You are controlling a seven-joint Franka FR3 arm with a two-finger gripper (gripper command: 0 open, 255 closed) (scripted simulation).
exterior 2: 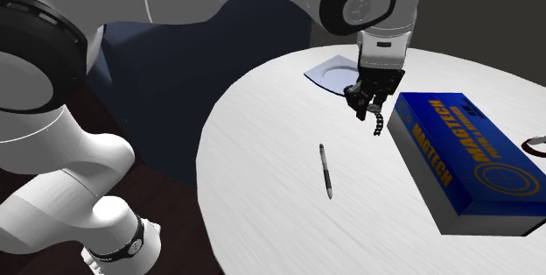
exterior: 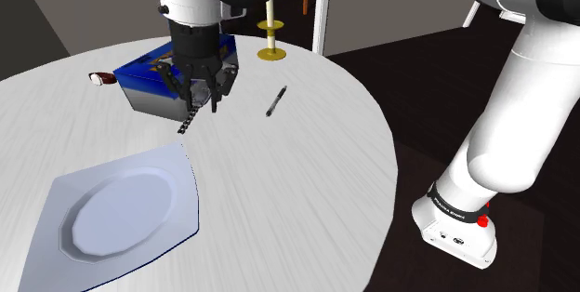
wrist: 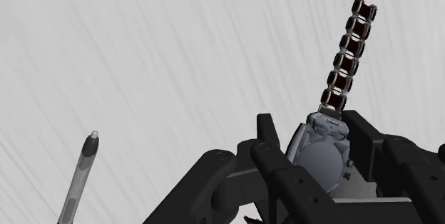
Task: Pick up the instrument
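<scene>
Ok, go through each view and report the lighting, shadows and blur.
Shoulder view: flat, even light on the table, no hard shadow beneath the watch. Second exterior view: the blue box shows crisp lettering, no glare. Wrist view: the watch's strap and the pen both sharp, nothing blurred.

On the table, the plate lies at the shoulder view's lower left. The box lies behind it, the pen is to the box's right, and the candle holder stands behind the pen near the far edge. The pincer hangs just before the box, between box and plate, with the wristwatch clasped in it.
</scene>
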